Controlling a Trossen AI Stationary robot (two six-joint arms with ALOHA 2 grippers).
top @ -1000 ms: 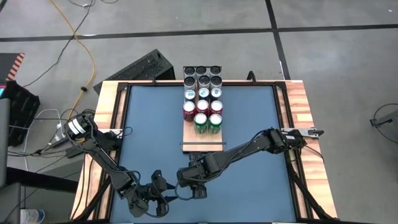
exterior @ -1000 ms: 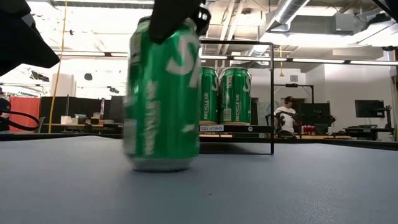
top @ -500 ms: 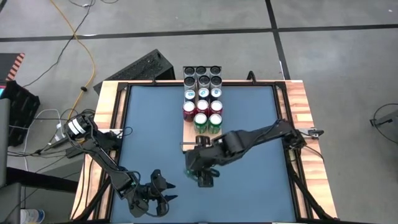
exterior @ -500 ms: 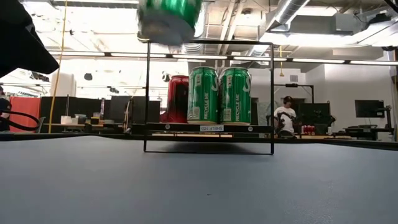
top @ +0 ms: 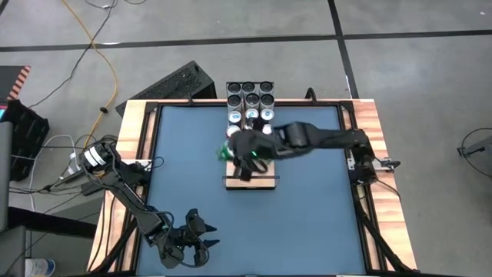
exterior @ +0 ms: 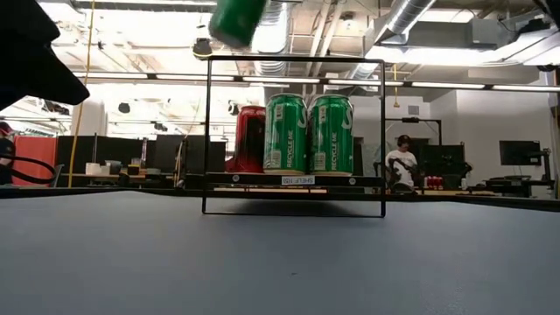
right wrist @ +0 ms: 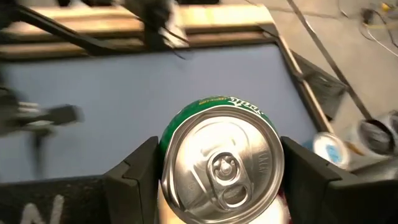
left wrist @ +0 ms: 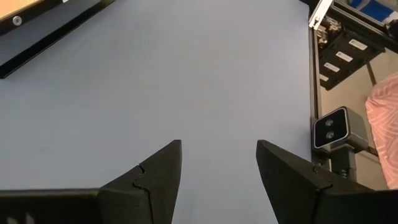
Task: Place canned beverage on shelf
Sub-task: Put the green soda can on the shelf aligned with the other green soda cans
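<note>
Low view | shelf (exterior: 296,180) cans (exterior: 309,133) | "RECYCLE ME"

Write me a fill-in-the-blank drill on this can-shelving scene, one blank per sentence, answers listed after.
1. The right gripper holds a ____ can between its jaws.
2. In the low view, that can hangs ____ the shelf's black wire rail.
3. Beside the two green cans at the shelf's front stands a ____ can.
4. The left gripper waits near the table's ____ edge.

Answers: green; above; red; front
</note>
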